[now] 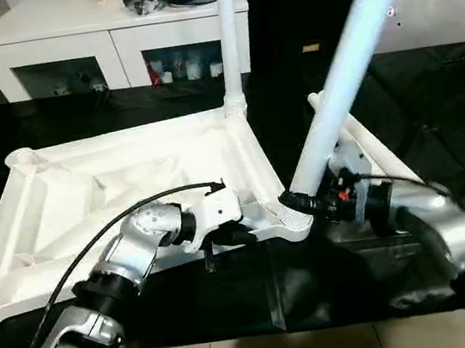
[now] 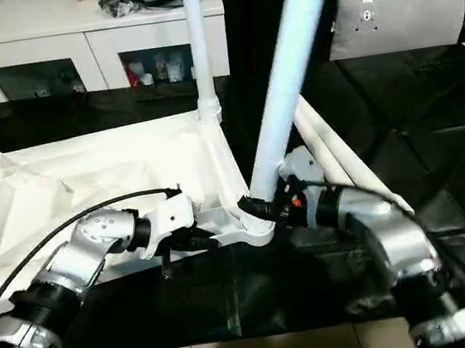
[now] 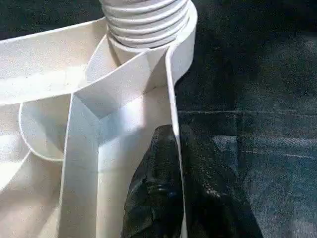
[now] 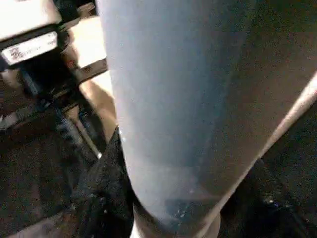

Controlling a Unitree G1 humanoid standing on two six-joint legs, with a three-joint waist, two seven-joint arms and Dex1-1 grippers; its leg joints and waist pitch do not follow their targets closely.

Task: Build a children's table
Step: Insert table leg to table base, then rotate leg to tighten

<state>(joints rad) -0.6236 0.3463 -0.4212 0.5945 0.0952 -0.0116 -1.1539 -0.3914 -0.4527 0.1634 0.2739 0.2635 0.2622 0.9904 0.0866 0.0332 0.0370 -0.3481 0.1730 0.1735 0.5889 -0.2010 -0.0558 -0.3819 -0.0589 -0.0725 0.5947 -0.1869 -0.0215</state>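
Left tool (image 3: 176, 163) pinched together on table top (image 1: 129, 180) rim, beside near corner socket (image 1: 295, 221). Right tool (image 1: 318, 199) half apart, clamped around tilted leg (image 1: 347, 63) base at that socket.

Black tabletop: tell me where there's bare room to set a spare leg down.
Bare black tabletop lies to the robot's right of the loose legs, and a strip runs between the upturned table top and the white cabinet. The near corner socket is crowded by both grippers.

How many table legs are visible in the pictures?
4: one upright in the far corner socket, one tilted at the near corner, two lying on the black surface right of the top.
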